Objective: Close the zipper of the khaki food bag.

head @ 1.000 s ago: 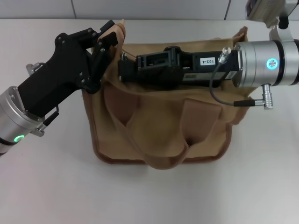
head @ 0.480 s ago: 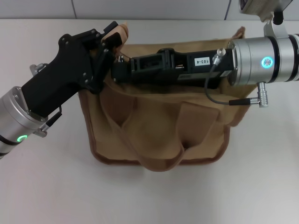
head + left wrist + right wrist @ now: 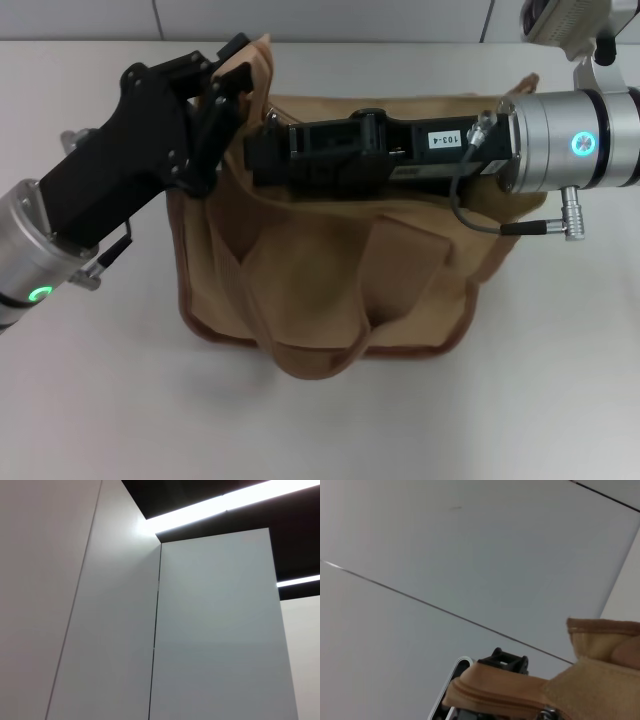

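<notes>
The khaki food bag (image 3: 330, 270) lies on the white table, its one wide handle (image 3: 400, 260) folded over its front. My left gripper (image 3: 235, 75) is shut on the fabric at the bag's top left corner and holds it up. My right gripper (image 3: 258, 155) lies along the bag's top edge, its tip near that same corner. It covers most of the zipper, and the pull tab shows beside its tip. The right wrist view shows a stretch of khaki zipper tape (image 3: 510, 692) with a black part of the left gripper (image 3: 502, 660) behind it.
The white table (image 3: 560, 380) lies all around the bag. A grey wall (image 3: 330, 18) runs along its far edge. A grey cable (image 3: 470, 215) loops from my right wrist over the bag's top right. The left wrist view shows only wall panels and ceiling lights.
My left gripper has lifted the bag's corner a little higher. The bag's lower part has shifted left and bunched. My right gripper slid left along the top, then slightly back right.
</notes>
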You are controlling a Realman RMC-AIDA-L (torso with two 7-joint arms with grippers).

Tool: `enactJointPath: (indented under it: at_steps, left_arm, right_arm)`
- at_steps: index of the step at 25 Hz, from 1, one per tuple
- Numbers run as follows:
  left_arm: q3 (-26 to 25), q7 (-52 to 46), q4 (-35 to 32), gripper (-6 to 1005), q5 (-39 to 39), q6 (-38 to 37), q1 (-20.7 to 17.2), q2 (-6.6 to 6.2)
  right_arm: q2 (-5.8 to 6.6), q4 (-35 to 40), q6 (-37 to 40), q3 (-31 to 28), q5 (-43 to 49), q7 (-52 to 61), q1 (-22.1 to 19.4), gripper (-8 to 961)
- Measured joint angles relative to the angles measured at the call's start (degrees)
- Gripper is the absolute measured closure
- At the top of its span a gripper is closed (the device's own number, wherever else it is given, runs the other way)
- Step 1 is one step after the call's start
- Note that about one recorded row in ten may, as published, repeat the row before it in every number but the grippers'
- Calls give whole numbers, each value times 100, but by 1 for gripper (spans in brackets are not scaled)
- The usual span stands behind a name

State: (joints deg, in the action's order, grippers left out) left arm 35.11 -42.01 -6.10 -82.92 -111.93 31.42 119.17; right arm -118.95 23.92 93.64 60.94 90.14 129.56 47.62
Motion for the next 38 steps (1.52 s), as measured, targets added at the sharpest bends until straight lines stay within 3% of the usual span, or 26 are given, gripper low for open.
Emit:
enactJointPath:
  at_steps: [9, 17, 27, 38]
  left_arm:
    - [-17, -6, 25, 943, 7, 95, 38, 1]
    - [-201, -11, 113, 942, 37, 431, -3, 1]
    - [-334, -14, 250, 940, 38, 658, -129, -1]
    - [-519, -167, 320, 938, 33, 450, -170, -16]
  right_arm:
    - [36, 116, -114, 6, 17, -40, -90, 409]
    - [72, 697, 40, -263, -33, -132, -523, 411]
    - [191, 596, 443, -541, -41, 96, -263, 413]
    - [87, 414, -41, -415, 30, 90, -95, 416]
